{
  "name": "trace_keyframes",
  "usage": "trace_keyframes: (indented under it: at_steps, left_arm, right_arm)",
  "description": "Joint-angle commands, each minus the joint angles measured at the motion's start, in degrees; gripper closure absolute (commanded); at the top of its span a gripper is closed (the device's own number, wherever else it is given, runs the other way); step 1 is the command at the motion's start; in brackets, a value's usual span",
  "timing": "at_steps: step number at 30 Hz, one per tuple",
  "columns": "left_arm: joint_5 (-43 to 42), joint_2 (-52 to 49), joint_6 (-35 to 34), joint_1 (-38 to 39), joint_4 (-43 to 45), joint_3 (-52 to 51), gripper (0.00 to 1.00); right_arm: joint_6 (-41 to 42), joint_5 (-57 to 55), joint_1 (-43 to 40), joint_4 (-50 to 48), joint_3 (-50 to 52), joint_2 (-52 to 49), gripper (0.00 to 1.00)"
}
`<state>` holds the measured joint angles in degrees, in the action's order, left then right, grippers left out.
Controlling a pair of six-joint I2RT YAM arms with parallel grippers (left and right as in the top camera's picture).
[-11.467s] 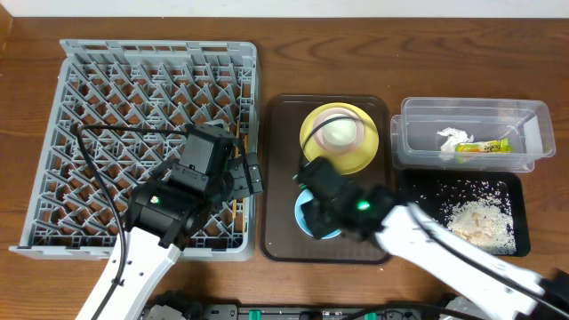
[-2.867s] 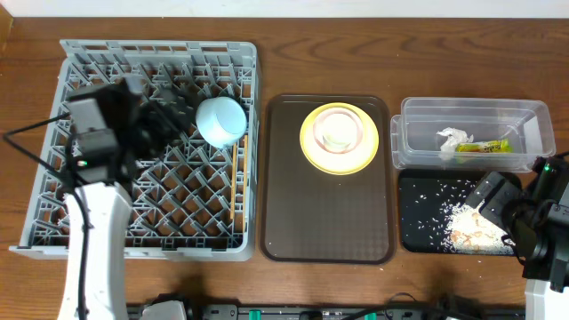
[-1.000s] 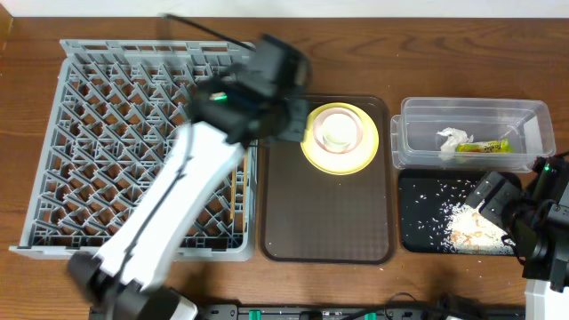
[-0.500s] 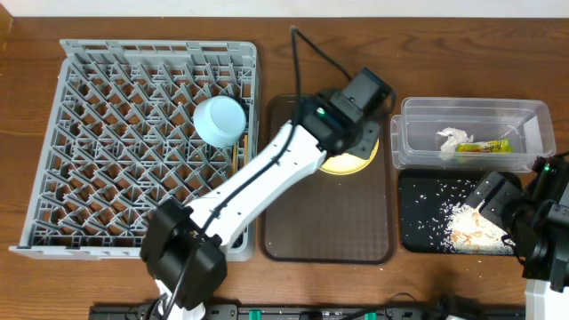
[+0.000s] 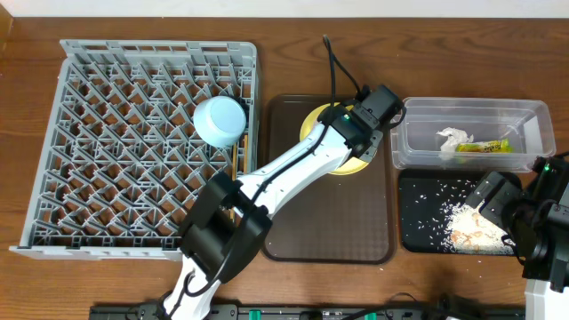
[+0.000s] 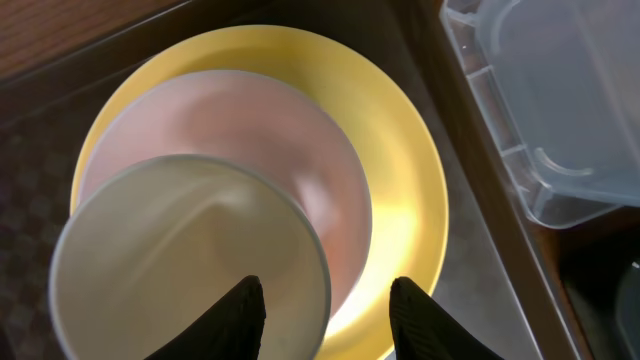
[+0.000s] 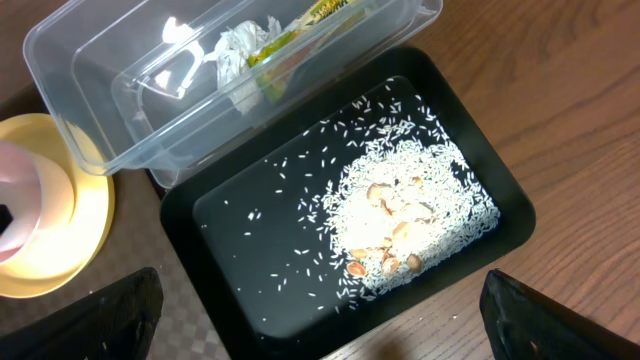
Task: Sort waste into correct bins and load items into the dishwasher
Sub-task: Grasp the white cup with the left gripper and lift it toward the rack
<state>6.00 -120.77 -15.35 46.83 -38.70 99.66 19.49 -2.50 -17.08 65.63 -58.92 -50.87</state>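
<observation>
In the left wrist view the yellow plate (image 6: 400, 180) carries the pink bowl (image 6: 290, 150), and the white cup (image 6: 180, 260) stands inside that bowl. My left gripper (image 6: 325, 325) hangs open just above them; one finger is over the cup, the other over the plate's right edge. The light blue bowl (image 5: 220, 120) lies upside down in the grey dish rack (image 5: 107, 151), beside the chopsticks (image 5: 233, 173). My right gripper (image 7: 320, 330) is wide open over the black tray (image 7: 180, 220) of rice (image 7: 410, 215). The clear tub (image 7: 100, 40) holds the napkin (image 7: 240, 45) and wrapper (image 7: 300, 25).
The plate stack sits at the far end of the brown serving tray (image 5: 329, 222), between the rack and the two bins. My left arm (image 5: 293, 169) stretches diagonally across that tray. The right arm (image 5: 533, 222) stays at the table's right front corner.
My left arm has swung from the rack's right edge across to the plate stack and now hangs over the cup. Its jaws have parted. The right arm has not moved.
</observation>
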Motion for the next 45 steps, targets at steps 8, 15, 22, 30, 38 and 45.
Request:
trace_keyframes:
  at_steps: [8, 15, 22, 30, 38, 45]
  left_arm:
    - [5.25, -3.54, 0.55, -0.24, 0.44, -0.68, 0.65]
    - [7.21, -2.47, 0.55, -0.24, 1.11, -0.57, 0.89]
    - [7.58, 4.96, 0.5, -0.24, 0.15, -0.33, 0.92]
    - [7.08, 19.54, -3.82, -1.64, -7.98, -0.33, 0.93]
    - [-16.31, 33.53, -2.64, -15.17, -21.33, -0.33, 0.92]
    - [-51.58, 36.81, 13.55, -37.9, -38.18, -0.5, 0.92]
  right_arm:
    - [0.42, -0.26, -0.2, 0.07, -0.66, 0.28, 0.01]
    - [0.42, -0.26, -0.2, 0.07, -0.66, 0.28, 0.01]
    - [0.42, -0.26, -0.2, 0.07, -0.66, 0.28, 0.01]
    - [0.42, -0.26, -0.2, 0.07, -0.66, 0.28, 0.01]
    - [0.42, -0.26, -0.2, 0.07, -0.66, 0.28, 0.01]
    - [0.42, -0.26, -0.2, 0.07, -0.66, 0.28, 0.01]
